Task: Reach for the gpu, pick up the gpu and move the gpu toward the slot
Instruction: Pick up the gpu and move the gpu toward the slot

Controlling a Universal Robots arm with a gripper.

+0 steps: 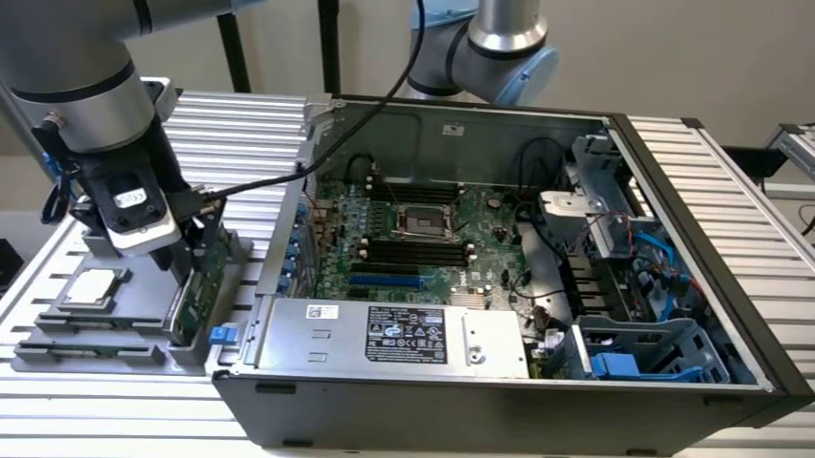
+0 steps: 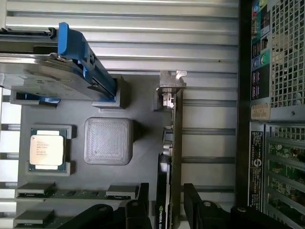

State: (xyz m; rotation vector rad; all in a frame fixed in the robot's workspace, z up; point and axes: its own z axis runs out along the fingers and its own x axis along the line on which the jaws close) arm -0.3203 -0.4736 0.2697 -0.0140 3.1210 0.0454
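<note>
One big open case: the dark metal computer case (image 1: pixel 510 410) lies lid-off on the ribbed bench, with its green motherboard (image 1: pixel 433 205) bare.
Tray: the grey plastic parts tray (image 1: pixel 178 355) sits at nine o'clock from the case in the exterior view, just beside its wall.
Hard drive: the silver hard drive with blue side rails (image 2: pixel 43 71) shares the tray, well apart from the card.
Gpu, place: the thin green circuit-board gpu (image 1: pixel 198 296) stands on edge in a tray holder on the side nearest the case. Seen edge-on from the wrist (image 2: pixel 177 138), its narrow silver metal bracket (image 2: pixel 171 78) is at the far end from the fingers.
Gpu, handling: I'd call it light and stiff but fragile, with bare solder and small parts on its faces. It looks easy to lever in the holder if it is pulled crooked.
Gpu, hold: my judgement is flat pads on both faces near the top edge, squeezing across the thickness and lifting straight out.
Gripper: the black two-finger gripper (image 1: pixel 186 254) hangs right over the card.
Jaws: spread, one finger on each face and the card edge running between them (image 2: pixel 166 188). A sliver of gap shows on each side, so there is no pinch yet.
Chip: the small square silver processor chip (image 1: pixel 90 286) rests in its pocket at nine o'clock from the gpu, untouched.
</note>
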